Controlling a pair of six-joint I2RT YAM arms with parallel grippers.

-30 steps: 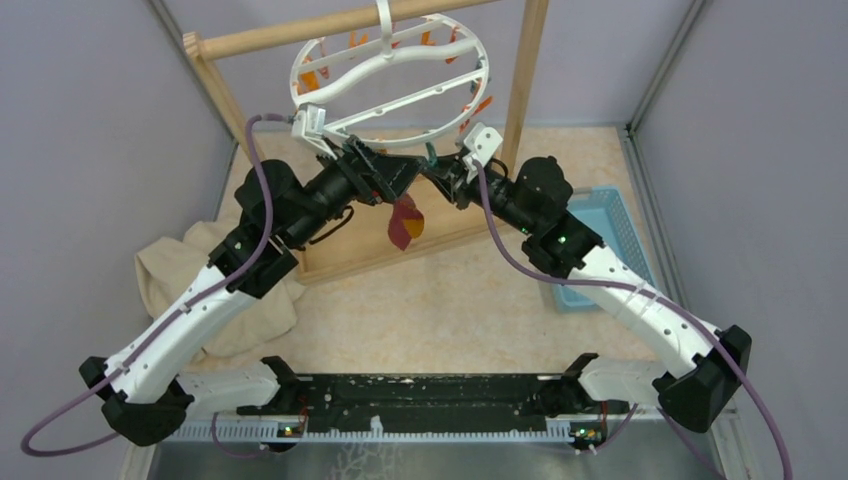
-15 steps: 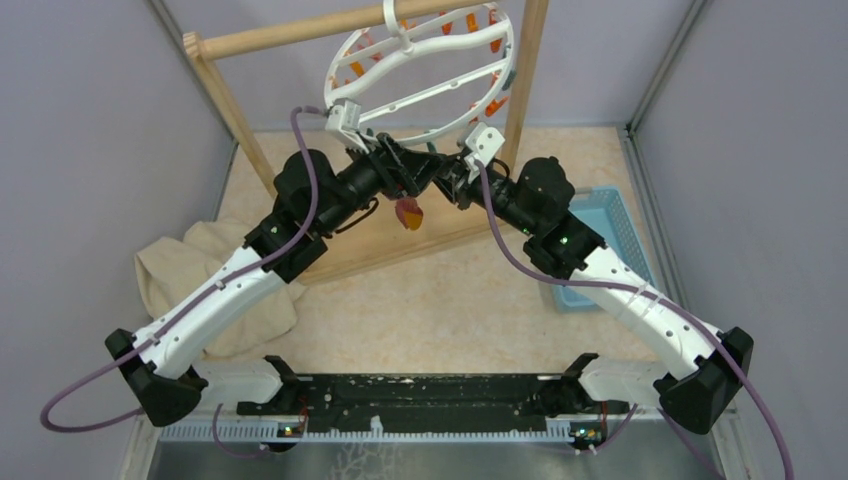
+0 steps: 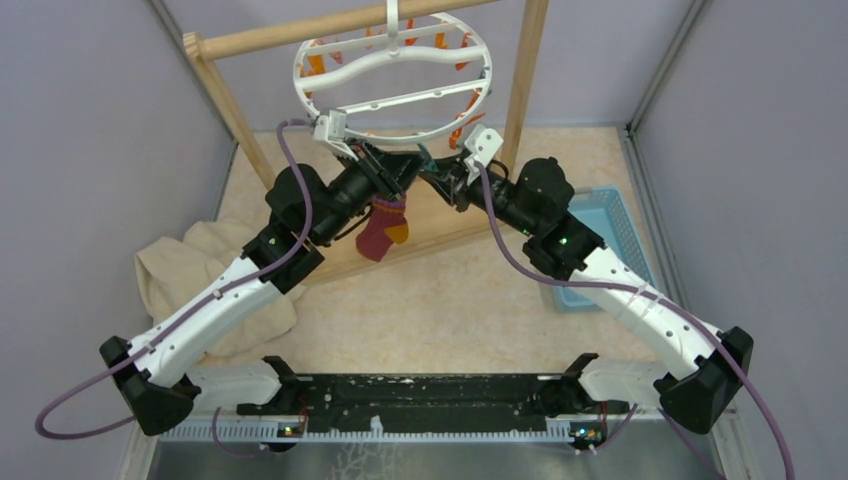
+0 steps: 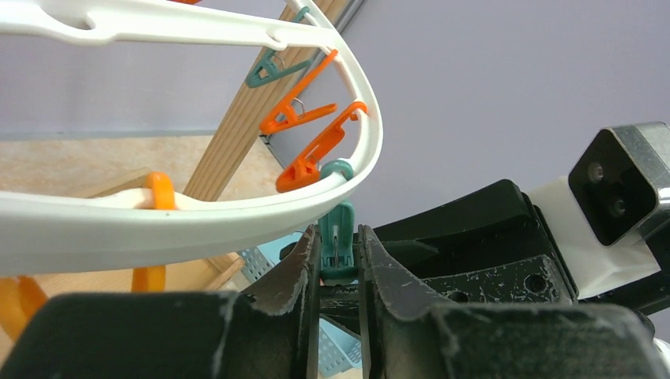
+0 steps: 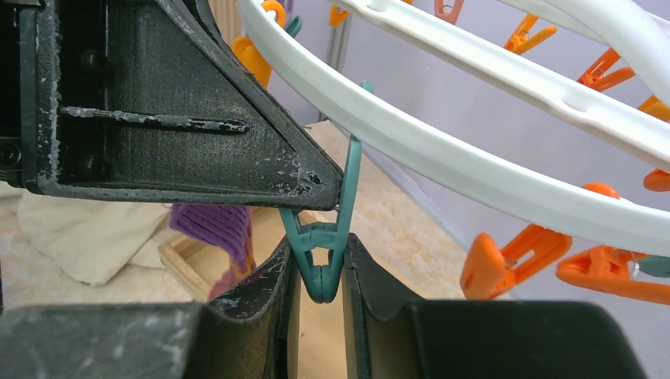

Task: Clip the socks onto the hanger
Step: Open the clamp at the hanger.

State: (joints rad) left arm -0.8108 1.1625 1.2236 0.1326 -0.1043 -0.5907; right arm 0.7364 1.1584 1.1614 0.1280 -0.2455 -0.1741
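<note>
Beige table [image 3: 450,290], lilac walls [image 3: 90,120].
Under hanger [image 4: 237,217], only wrist views show left gripper [image 4: 338,237], right gripper [image 5: 316,245] pinching teal clip [image 5: 320,264].

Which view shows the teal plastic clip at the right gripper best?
The right wrist view: the teal plastic clip hangs from the white ring hanger, sharp and close between the fingers of the right gripper. The left wrist view shows part of it past the left gripper. The top view shows only a teal speck.

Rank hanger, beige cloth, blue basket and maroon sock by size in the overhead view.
1-2. hanger and beige cloth: look alike; hanger hangs nearer the camera, cloth partly hidden by an arm
3. blue basket
4. maroon sock
</note>
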